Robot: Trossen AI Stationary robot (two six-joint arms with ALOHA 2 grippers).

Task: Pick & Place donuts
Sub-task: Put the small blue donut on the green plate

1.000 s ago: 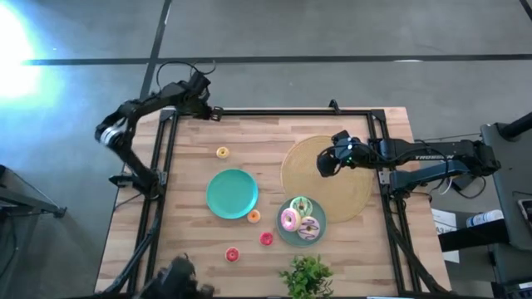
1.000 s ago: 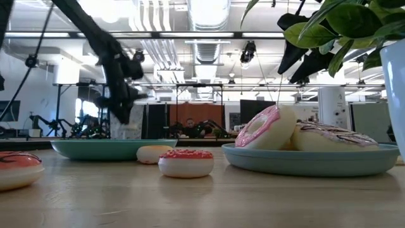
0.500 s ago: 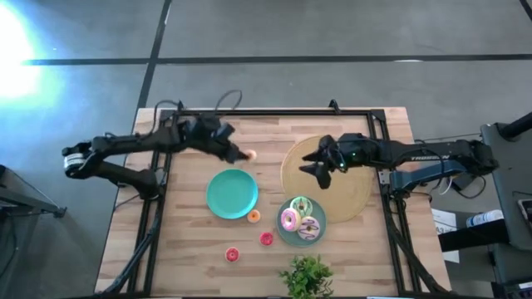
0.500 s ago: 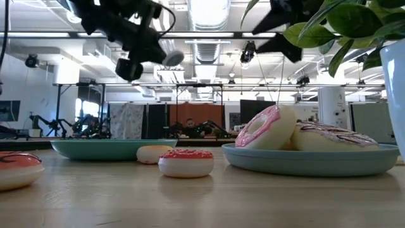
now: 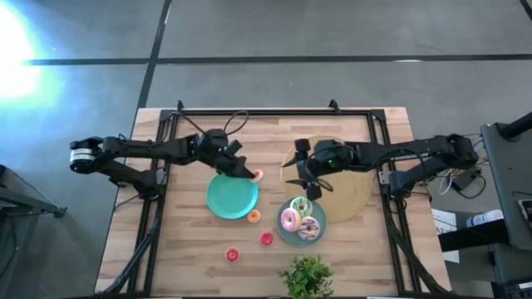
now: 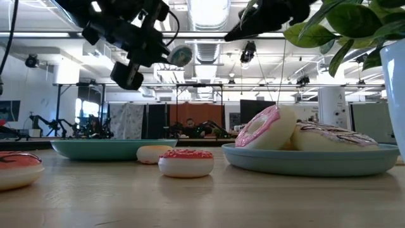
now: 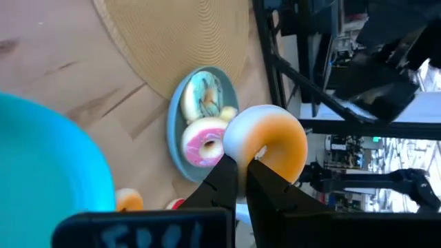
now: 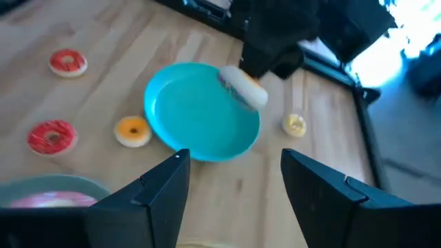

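Observation:
My left gripper (image 5: pixel 248 172) hovers over the far right rim of the large teal plate (image 5: pixel 230 196), shut on a small orange-and-white donut (image 5: pixel 256 175). The low view shows that donut (image 6: pixel 180 56) high above the table. My right gripper (image 5: pixel 298 175) is open over the left edge of the tan woven mat (image 5: pixel 349 187) and touches nothing. The pink (image 5: pixel 290 220), green (image 5: pixel 301 205) and white-purple (image 5: pixel 309 227) donuts lie on a small teal plate (image 5: pixel 283 235). Tiny donuts rest on the wood: orange (image 5: pixel 253 216), red (image 5: pixel 266 239), red (image 5: pixel 232 254), yellow (image 8: pixel 295 125). My left gripper pinches the orange-and-white donut by the near part of its ring (image 7: pixel 249 153) between its two fingers (image 7: pixel 224 176). The donut is lifted clear, above the large teal plate's rim. Whether one fingertip sits in the hole I cannot tell.
A potted plant (image 5: pixel 307 277) stands at the near edge, and its pot (image 6: pixel 393 95) is close in the low view. A black frame (image 5: pixel 274 112) runs along the table's sides. Bare wood lies left of the large plate.
My left arm has swung from the far left corner toward the table's middle and then nearer, and now holds the orange donut over the large plate's rim. My right gripper has moved left across the mat to its left edge.

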